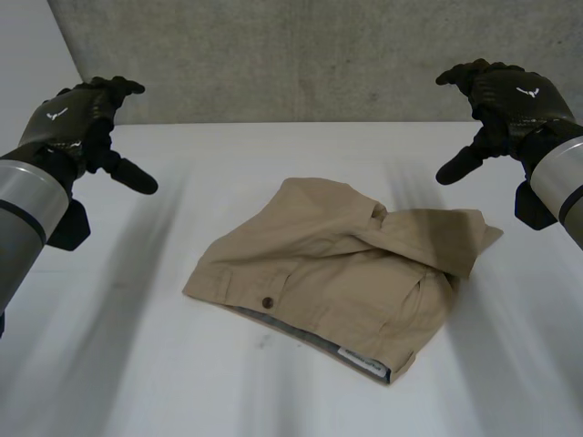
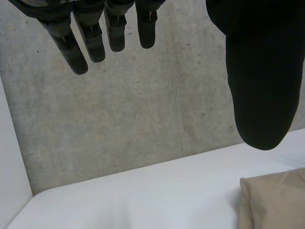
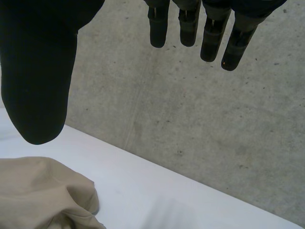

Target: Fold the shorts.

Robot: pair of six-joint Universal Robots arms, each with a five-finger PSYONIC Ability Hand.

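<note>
Tan shorts [image 1: 337, 269] lie folded over on themselves in the middle of the white tabletop [image 1: 137, 364], waistband and button toward the near edge. The left hand [image 1: 77, 123] hangs above the tabletop well off to the shorts' left, fingers spread wide and holding nothing. The right hand [image 1: 501, 100] hangs likewise to their right, also spread wide and empty, in front of a grey concrete wall [image 1: 310, 55].

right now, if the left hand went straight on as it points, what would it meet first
Likely the concrete wall beyond the table, depth unclear; the left hand points clear of the shorts.
</note>
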